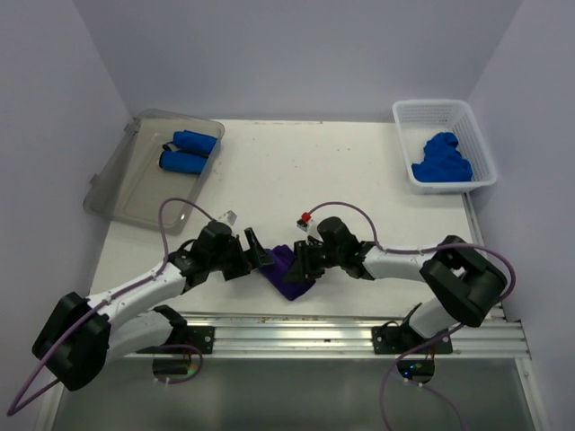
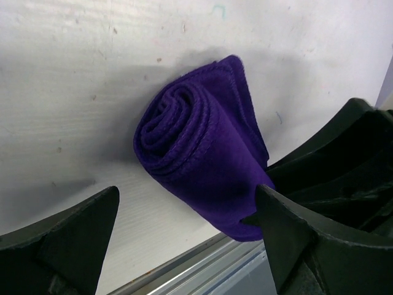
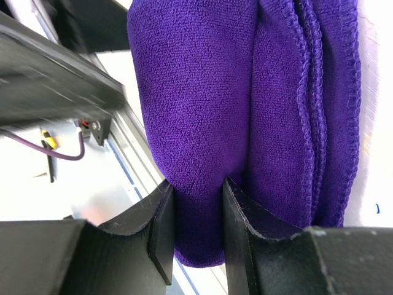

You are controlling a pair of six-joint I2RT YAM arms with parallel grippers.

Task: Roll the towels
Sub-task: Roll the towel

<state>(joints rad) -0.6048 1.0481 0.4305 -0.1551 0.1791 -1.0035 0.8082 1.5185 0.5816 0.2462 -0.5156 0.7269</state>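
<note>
A dark purple towel (image 1: pixel 289 269) lies rolled into a loose spiral near the table's front edge, between my two grippers. My right gripper (image 1: pixel 307 260) is shut on one end of the roll; the right wrist view shows both fingers pinching a thick fold of the purple towel (image 3: pixel 202 92) at the gripper (image 3: pixel 196 184). My left gripper (image 1: pixel 260 255) stands open at the other end, its fingertips wide apart around the purple towel (image 2: pixel 202 160) without touching it (image 2: pixel 186 200). Two rolled blue towels (image 1: pixel 187 151) lie in the tray. More blue towels (image 1: pixel 442 160) are heaped in the basket.
A clear grey tray (image 1: pixel 121 184) sits at the back left and a white mesh basket (image 1: pixel 481 135) at the back right. An aluminium rail (image 1: pixel 359 328) runs along the near edge just below the roll. Pale walls close in on three sides.
</note>
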